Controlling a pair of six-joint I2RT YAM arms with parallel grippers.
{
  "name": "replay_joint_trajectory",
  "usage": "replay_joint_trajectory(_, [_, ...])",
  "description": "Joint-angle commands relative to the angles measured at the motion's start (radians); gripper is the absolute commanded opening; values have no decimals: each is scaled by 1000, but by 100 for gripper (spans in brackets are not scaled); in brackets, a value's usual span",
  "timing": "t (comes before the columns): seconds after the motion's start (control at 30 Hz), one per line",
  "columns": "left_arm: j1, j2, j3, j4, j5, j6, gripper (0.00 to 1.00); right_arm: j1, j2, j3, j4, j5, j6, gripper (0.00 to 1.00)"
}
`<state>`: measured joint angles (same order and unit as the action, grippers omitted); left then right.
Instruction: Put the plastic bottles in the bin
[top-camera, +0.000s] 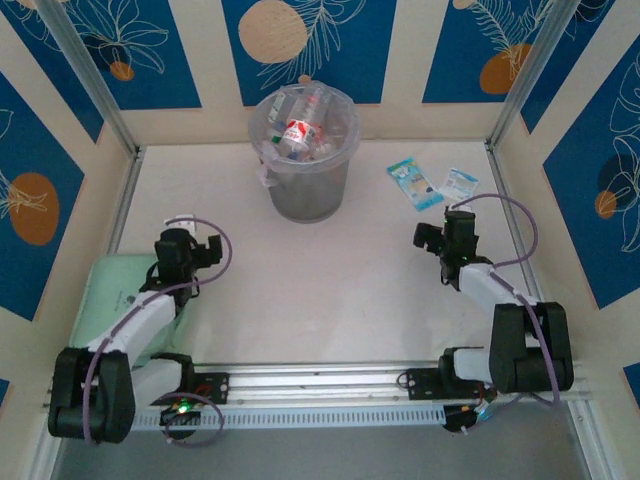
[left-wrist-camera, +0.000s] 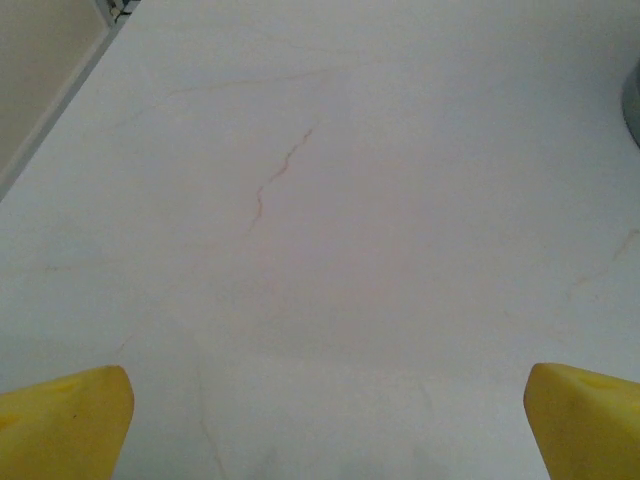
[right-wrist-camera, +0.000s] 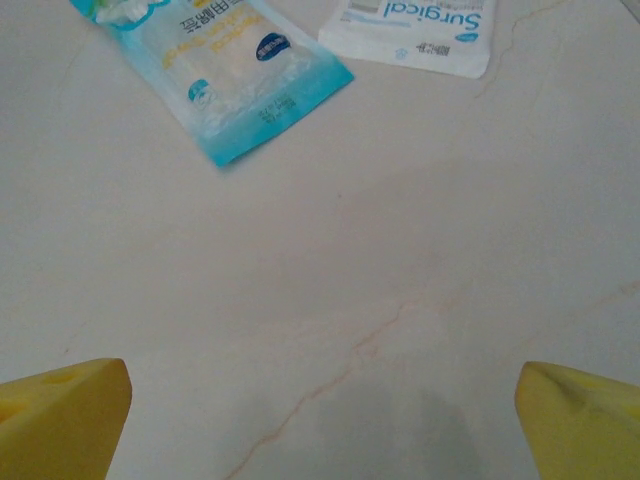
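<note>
Plastic bottles (top-camera: 298, 130) heaped inside bin (top-camera: 306, 200), far centre of counter (top-camera: 300, 290). I see left end effector (left-wrist-camera: 325, 425) and right end effector (right-wrist-camera: 320, 420) both spread wide, gripping nothing, so sorting looks done. 2 packets (top-camera: 413, 183) rightly left out: not bottles.

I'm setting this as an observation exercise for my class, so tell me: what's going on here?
Two robot arms are clearing plastic bottles into the bin, and the bottles lie piled inside it at the far side of the table. The left arm and right arm each hover over bare tabletop with jaws open and empty. Two flat packets lie just beyond the right arm.
</note>
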<state>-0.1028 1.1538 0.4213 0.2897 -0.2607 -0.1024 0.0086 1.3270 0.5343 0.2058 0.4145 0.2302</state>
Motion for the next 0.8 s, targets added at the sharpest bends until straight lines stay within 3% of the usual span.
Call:
replay_joint_trajectory(0.0, [-1, 102, -31, 253, -38, 24, 100, -9, 56, -16, 205, -25, -33, 99])
replay_joint_trajectory(0.1, [-3, 196, -45, 388, -83, 16, 100, -12, 88, -11, 277, -62, -50, 99])
replay_joint_trajectory(0.27, [-4, 257, -20, 449, -140, 63, 100, -12, 128, -46, 408, -136, -37, 99])
replay_joint_trajectory(0.37, [-4, 350, -26, 574, -107, 95, 100, 30, 163, -62, 481, -122, -90, 99])
replay_joint_trajectory(0.43, [-11, 352, 5, 504, -86, 102, 100, 38, 163, -73, 501, -127, -103, 99])
replay_joint_trajectory(0.57, [-15, 362, -4, 539, -65, 119, 100, 16, 214, -148, 687, -174, -91, 99])
replay_joint_trajectory(0.6, [-17, 364, -8, 547, -43, 126, 100, 16, 186, -133, 610, -173, -93, 99])
replay_joint_trajectory(0.73, [-8, 430, -87, 769, -2, 139, 100, 15, 196, -138, 641, -174, -95, 99])
replay_joint_trajectory(0.77, [-12, 404, -71, 686, -2, 132, 100, 16, 200, -138, 647, -174, -94, 99])
